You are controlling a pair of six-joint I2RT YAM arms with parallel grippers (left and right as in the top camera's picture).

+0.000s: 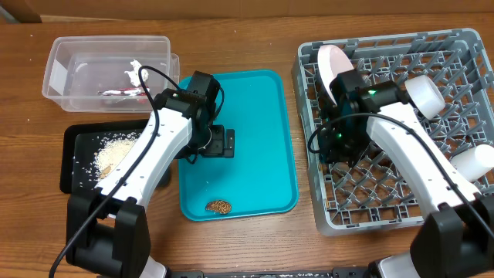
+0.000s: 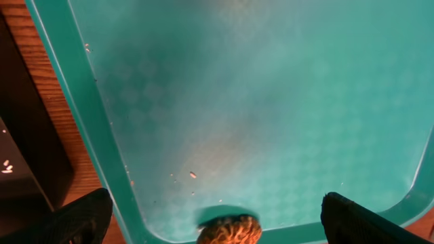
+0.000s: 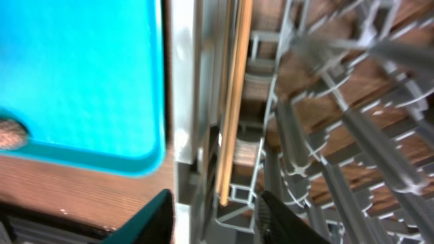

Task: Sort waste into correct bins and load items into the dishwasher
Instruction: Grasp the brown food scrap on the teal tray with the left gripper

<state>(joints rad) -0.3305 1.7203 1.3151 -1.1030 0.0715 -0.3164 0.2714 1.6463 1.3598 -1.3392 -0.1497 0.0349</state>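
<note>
Chopsticks [image 3: 230, 102] lie in the dish rack [image 3: 184, 102] between parted, empty right fingers [image 3: 150, 218]. Wide-open left fingers [image 2: 78, 218] hover above the brown food lump [image 2: 229, 230] on the teal tray [image 2: 271, 102]; lowering and pinching it seems next.

Teal tray [image 2: 271, 102] fills frame, few crumbs [image 2: 193, 175] on it. Brown lump [image 2: 229, 230] at its near rim, between wide-apart fingers [image 2: 369, 220], touching neither. Black tray [image 2: 27, 156] and table strip [image 2: 71, 146] at left.
</note>
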